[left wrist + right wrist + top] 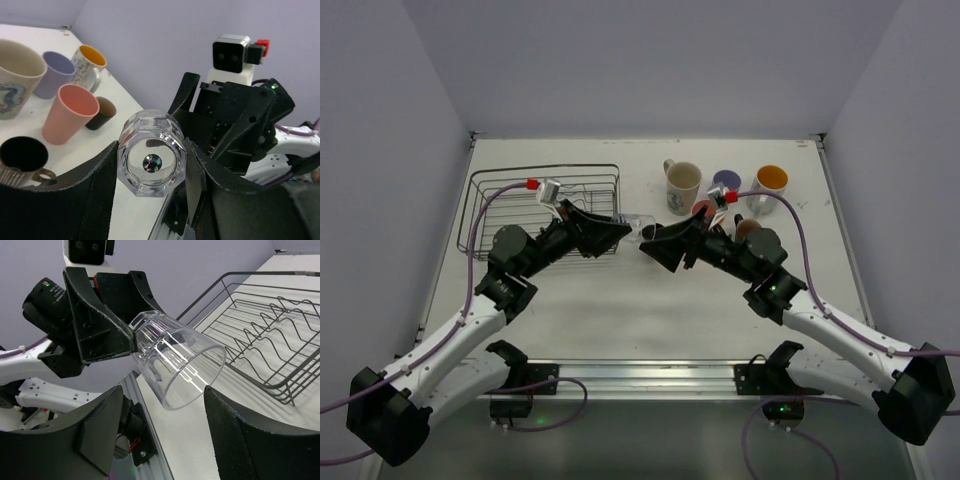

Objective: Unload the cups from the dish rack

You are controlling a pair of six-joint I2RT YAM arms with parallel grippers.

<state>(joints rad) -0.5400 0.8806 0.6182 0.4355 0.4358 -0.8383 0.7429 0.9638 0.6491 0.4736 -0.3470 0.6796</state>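
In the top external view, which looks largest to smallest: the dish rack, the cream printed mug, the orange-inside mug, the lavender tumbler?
1. dish rack, by far the largest
2. cream printed mug
3. orange-inside mug, only slightly smaller
4. lavender tumbler, smallest, though partly hidden

Cream mug [14, 75] partly off-frame, L-wrist cam

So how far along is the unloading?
Done: six cups stand on the table right of the rack, which shows no cups. In hand: left claw grips the glass by its base, rim inside the open right claw. Remaining: setting it down.
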